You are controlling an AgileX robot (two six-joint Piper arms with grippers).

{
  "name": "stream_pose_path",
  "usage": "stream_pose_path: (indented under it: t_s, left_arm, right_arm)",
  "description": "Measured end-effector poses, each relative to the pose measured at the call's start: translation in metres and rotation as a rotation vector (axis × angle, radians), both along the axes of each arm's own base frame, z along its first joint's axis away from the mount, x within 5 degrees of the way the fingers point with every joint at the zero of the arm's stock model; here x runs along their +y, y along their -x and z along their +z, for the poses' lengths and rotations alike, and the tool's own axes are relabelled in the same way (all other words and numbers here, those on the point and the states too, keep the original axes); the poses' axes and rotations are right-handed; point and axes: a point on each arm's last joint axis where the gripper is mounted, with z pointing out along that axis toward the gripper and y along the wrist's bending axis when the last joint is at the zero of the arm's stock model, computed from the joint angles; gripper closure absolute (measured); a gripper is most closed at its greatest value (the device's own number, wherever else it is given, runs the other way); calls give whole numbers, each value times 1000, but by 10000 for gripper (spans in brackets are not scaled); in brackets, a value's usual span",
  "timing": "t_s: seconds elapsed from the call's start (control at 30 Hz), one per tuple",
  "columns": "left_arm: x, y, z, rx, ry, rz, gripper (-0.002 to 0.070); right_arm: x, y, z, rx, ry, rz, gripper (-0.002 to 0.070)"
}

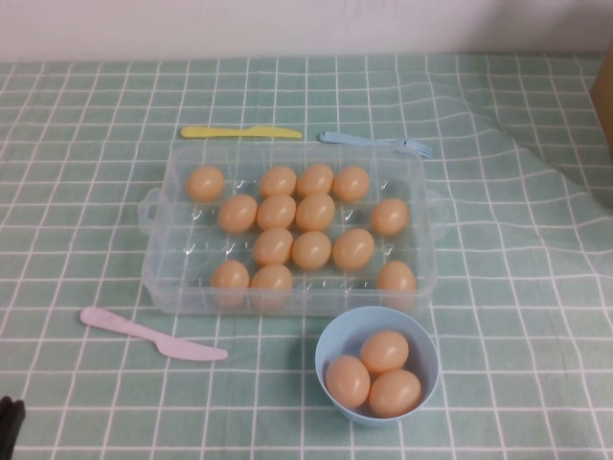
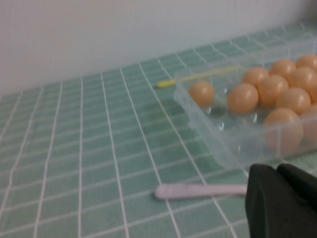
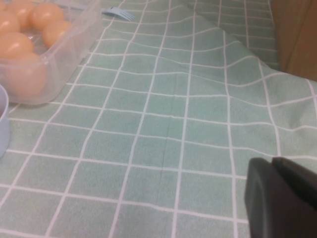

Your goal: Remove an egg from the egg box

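Note:
The clear plastic egg box point(image 1: 161, 251) stands mid-table and holds several tan-orange eggs, one egg point(image 1: 312, 249) near its middle. My left gripper point(image 2: 277, 171) is moving above the table's near left corner, just showing in the high view point(image 1: 8, 424); it is shut and empty, well short of the egg box point(image 2: 233, 146) and its nearest egg point(image 2: 202, 92). My right gripper point(image 3: 271, 163) is shut and empty over the cloth to the right of the egg box point(image 3: 74, 42). It is outside the high view.
A light-blue bowl point(image 1: 330, 347) with three eggs stands in front of the box. A pink knife point(image 1: 144, 335) lies at front left. A yellow knife point(image 1: 239, 132) and a blue fork point(image 1: 378, 142) lie behind the box. The cloth is wrinkled at right, by a wooden edge point(image 1: 605, 96).

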Motion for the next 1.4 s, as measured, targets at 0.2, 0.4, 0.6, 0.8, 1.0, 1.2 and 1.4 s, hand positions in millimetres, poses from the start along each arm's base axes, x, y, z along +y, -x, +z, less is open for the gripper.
stream_pose_path:
  t_s: [0.2, 0.4, 0.6, 0.8, 1.0, 1.2, 1.4]
  left_arm:
    - [0, 3, -14, 140, -42, -6, 678]
    - [4, 3, -16, 172, -33, 65, 678]
    - [6, 3, -19, 202, -16, 106, 678]
    - [6, 3, -19, 205, -15, 107, 678]
    - [6, 3, -19, 206, -17, 107, 678]
    - [6, 3, -19, 205, -19, 108, 678]
    - [6, 3, -19, 205, -19, 108, 678]
  right_arm:
    - [0, 0, 0, -1, 0, 0, 694]
    - [0, 0, 0, -1, 0, 0, 694]
    - [0, 0, 0, -1, 0, 0, 694]
    - [0, 0, 0, -1, 0, 0, 694]
    - [0, 0, 0, -1, 0, 0, 694]
    - [0, 0, 0, -1, 0, 0, 694]
    - [0, 0, 0, -1, 0, 0, 694]
